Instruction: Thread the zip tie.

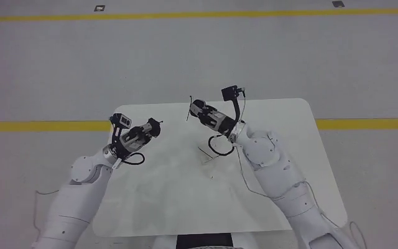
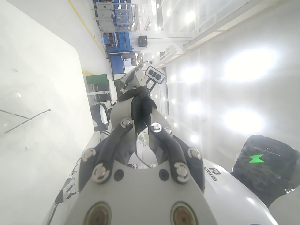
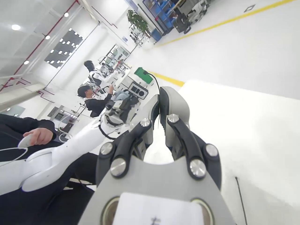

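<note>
Two thin black plastic zip ties [image 1: 206, 153] lie crossed on the white rounded-corner desk [image 1: 174, 199], loose, around the middle and a little toward the right arm's side. Beyond them, both arms are raised above the desk with their tips facing one another, well apart.

On the left, the left claw [image 2: 140, 99] has its dark-padded fingers pressed together at the tip. Whether anything is pinched between them I cannot tell.

On the right, the right claw [image 3: 160, 105] is clamped narrow on a third black zip tie [image 3: 156, 81]. The strip is caught between the pads and curves out past the fingertips. From above it shows as a thin, slightly tilted line just off the claw's end, held in the air over the far part of the desk, on the side toward the left claw.

Farther off, a yellow floor stripe [image 1: 37, 126] passes behind the desk across pale grey floor [image 1: 199, 56], and a second yellow stripe [image 1: 199, 14] runs near the far edge.
</note>
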Controlling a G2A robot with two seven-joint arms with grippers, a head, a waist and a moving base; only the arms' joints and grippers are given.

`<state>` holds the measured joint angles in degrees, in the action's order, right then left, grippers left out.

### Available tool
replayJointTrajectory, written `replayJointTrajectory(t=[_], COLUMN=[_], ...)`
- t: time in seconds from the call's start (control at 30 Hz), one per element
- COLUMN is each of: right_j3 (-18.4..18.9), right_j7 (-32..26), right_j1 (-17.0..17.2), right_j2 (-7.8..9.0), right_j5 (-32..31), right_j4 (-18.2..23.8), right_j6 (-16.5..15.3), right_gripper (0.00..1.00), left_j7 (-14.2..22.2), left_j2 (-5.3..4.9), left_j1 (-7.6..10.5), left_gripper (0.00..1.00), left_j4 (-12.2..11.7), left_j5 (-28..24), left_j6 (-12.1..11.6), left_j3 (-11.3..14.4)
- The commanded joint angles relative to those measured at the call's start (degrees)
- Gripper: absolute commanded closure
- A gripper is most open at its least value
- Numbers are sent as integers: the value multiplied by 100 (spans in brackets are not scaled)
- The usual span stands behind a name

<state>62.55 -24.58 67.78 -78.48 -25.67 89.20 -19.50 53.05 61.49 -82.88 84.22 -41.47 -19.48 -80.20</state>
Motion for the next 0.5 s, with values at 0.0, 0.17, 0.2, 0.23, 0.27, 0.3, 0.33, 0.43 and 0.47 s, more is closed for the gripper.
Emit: replayJointTrajectory(t=[0.0, 0.17, 0.2, 0.23, 0.27, 0.3, 0.33, 0.43, 0.47], right_j3=[-105, -140, -140, -140, -140, -140, -140, -164, -251], right_j7=[10, -8, -8, -8, -8, -8, -8, 216, 364], right_j1=[13, -7, -7, -7, -7, -7, -7, 40, 85], right_j2=[-4, -2, -2, -2, -2, -2, -2, -15, -25], right_j5=[-6, -56, -56, -56, -56, -56, -56, 29, 24], right_j4=[98, 114, 114, 114, 114, 114, 114, 231, 314], right_j6=[2, 2, 2, 2, 2, 2, 2, 2, 2], right_gripper=[100, 100, 100, 100, 100, 100, 100, 100, 100], left_j7=[5, 49, 49, 49, 49, 49, 49, -50, -111], left_j2=[106, 165, 165, 165, 165, 165, 165, 181, 202], left_j1=[14, 43, 43, 43, 43, 43, 43, -2, -41], left_gripper=[100, 100, 100, 100, 100, 100, 100, 100, 100], left_j4=[-28, -16, -16, -16, -16, -16, -16, 5, 44], left_j5=[36, 115, 115, 115, 115, 115, 115, 29, -42], left_j6=[0, 0, 0, 0, 0, 0, 0, 31, 0], left_j3=[-34, -61, -61, -61, -61, -61, -61, 7, 57])
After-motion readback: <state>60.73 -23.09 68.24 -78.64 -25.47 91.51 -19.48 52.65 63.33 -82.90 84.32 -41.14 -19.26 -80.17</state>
